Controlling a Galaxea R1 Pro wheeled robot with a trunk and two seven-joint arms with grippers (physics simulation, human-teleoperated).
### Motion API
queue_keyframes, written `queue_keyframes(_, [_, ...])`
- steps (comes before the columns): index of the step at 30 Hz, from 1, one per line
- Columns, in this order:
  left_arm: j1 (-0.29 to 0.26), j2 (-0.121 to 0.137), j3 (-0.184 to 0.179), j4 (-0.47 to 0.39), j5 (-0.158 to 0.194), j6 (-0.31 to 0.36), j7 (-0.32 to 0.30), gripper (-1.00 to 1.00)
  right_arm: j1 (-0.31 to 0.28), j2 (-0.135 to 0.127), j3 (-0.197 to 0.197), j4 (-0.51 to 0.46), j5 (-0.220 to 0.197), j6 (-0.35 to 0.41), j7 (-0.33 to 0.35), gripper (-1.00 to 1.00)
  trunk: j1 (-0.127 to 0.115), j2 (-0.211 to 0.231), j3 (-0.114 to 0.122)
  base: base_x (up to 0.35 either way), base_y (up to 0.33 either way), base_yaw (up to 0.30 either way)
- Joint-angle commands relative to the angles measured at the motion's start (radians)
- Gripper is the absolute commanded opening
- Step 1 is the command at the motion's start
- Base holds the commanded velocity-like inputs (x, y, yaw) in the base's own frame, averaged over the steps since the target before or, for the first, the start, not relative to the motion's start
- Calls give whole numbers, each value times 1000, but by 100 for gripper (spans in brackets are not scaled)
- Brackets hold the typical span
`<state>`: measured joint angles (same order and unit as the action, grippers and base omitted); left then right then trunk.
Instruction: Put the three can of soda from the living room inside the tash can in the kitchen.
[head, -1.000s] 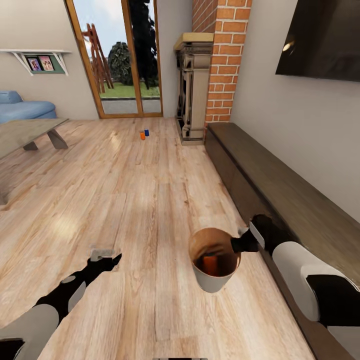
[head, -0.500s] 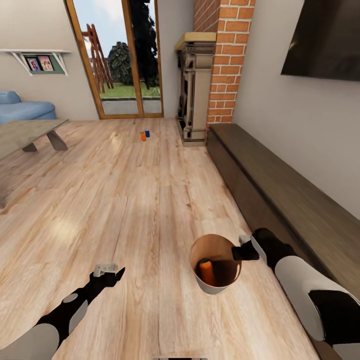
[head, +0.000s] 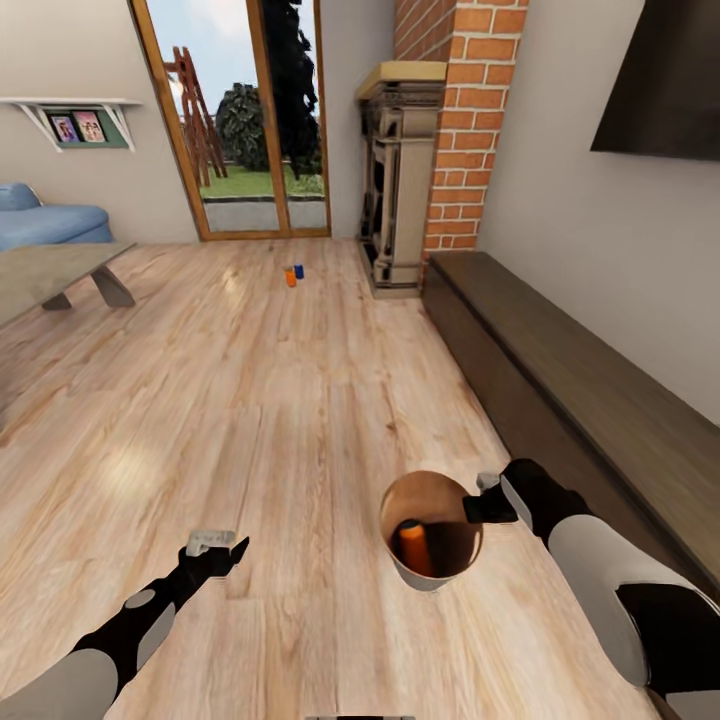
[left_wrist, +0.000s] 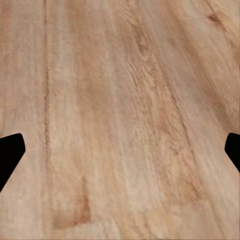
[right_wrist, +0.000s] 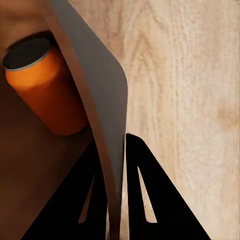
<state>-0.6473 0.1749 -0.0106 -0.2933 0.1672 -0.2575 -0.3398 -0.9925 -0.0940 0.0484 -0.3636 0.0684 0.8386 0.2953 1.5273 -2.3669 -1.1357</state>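
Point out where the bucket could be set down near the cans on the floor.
Bare planks lie all around the two cans, between the glass doors, the fireplace and the low table. It gets tighter rightward, along the dark cabinet. The right end effector grips the bucket rim; one orange can lies inside.

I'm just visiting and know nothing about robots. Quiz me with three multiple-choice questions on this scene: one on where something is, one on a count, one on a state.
1. Where is the orange can?
A. On the low cabinet
B. Inside the bucket
C. On the sofa

2. How many cans stand far off on the floor near the glass doors?
A. Two
B. Four
C. None

3. What is the right pincer doing?
A. Hanging open
B. Holding a can
C. Clamped on the bucket's rim

Answers: 1 B, the can lies against the bucket's brown inside. 2 A, an orange one and a blue one. 3 C, its fingers straddle the wall.
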Motion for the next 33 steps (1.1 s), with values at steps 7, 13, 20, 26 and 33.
queue_keyframes(7, [0, -1, 0, 1, -1, -2, 3, 100, 0, 5, -4, 1, -29, 4, 4, -100, 0, 0, 0, 296, 144, 0])
queue_keyframes(13, [0, -1, 0, 2, 0, -1, 7, 100, 0, 7, -4, 2, -28, 4, 2, -100, 0, 0, 0, 297, 146, 0])
queue_keyframes(20, [0, -1, 1, 2, 0, -1, 9, 100, 0, 7, -3, 4, -28, 4, 2, -100, 0, 0, 0, 297, 175, 0])
queue_keyframes(26, [0, -2, 0, 4, 0, -1, 11, 100, 1, 10, -2, 6, -29, 4, 1, -100, 0, 0, 0, 297, 189, 0])
queue_keyframes(33, [0, -3, 0, 5, 0, -2, 33, 100, 5, 12, -1, 11, -31, 4, 1, -100, 0, 0, 0, 297, 194, 0])
